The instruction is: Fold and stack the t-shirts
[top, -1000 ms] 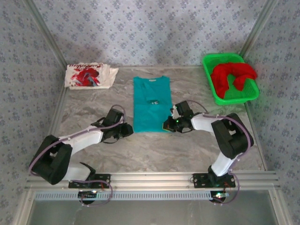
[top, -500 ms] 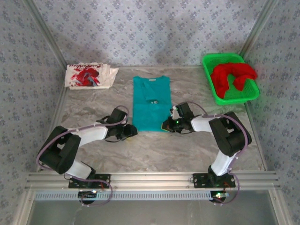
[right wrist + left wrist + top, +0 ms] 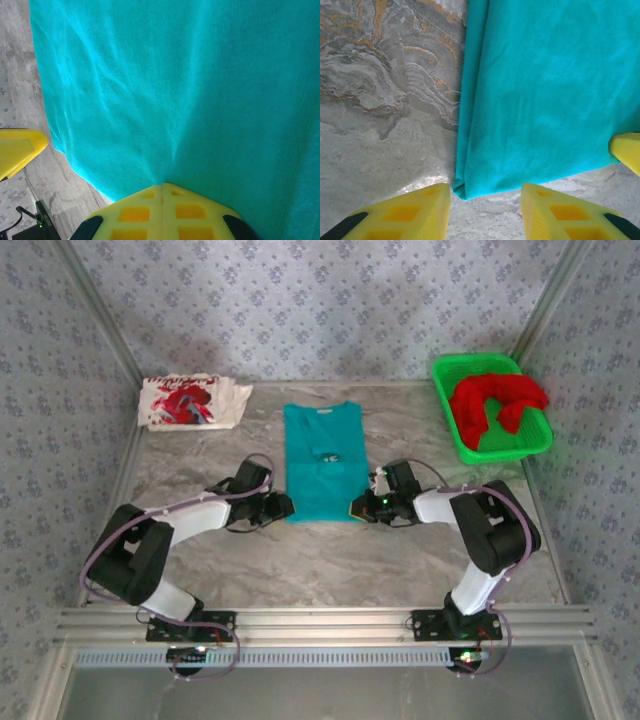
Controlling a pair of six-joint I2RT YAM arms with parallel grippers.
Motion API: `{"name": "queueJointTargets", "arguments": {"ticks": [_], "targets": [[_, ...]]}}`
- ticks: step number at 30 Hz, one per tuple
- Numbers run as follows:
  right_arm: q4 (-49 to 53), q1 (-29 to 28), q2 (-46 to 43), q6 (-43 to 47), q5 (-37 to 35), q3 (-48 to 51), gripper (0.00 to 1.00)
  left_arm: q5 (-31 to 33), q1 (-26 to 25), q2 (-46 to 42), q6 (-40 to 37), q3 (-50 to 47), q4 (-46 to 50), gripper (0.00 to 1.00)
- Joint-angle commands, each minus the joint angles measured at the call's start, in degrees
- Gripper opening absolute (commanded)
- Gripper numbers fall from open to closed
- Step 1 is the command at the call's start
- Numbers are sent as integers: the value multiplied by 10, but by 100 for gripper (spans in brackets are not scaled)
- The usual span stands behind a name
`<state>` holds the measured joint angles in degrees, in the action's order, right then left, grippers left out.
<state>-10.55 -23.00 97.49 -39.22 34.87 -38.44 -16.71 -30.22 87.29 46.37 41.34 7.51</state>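
The teal cloth t-shirt (image 3: 322, 455) lies in the middle of the grey marbled surface (image 3: 330, 570), narrowed into a long strip. Its long axis runs straight away from me, collar far and hem near. Both arms sit at that near hem, one at each corner, about equally close.

My right hand (image 3: 357, 508) is clamped shut on the near right corner; in its wrist view the cloth puckers into the closed fingertips (image 3: 135, 212). My left hand (image 3: 283, 506) stands partly open, the near left corner just ahead of the gap and closer to one finger (image 3: 420, 210). I cannot tell whether it touches the cloth, and it holds nothing. I judge that this corner needs pinching next, so both hands can carry the hem toward the collar.

At far left lies the white t-shirt with red print (image 3: 190, 402). The plain red t-shirt (image 3: 495, 405) sits in the green plastic basket (image 3: 475, 362) at far right.
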Motion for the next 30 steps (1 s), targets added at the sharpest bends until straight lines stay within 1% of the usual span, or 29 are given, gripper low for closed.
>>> {"name": "queueJointTargets", "arguments": {"ticks": [1,22,30], "targets": [[32,5,1,1,-15,13,0,2,-8,18,-7,16,9,42],[6,8,12,-8,-3,23,0,-6,-17,88,-22,73,10,41],[-3,8,22,-11,3,21,0,-18,-21,119,-15,97,-16,40]]}}
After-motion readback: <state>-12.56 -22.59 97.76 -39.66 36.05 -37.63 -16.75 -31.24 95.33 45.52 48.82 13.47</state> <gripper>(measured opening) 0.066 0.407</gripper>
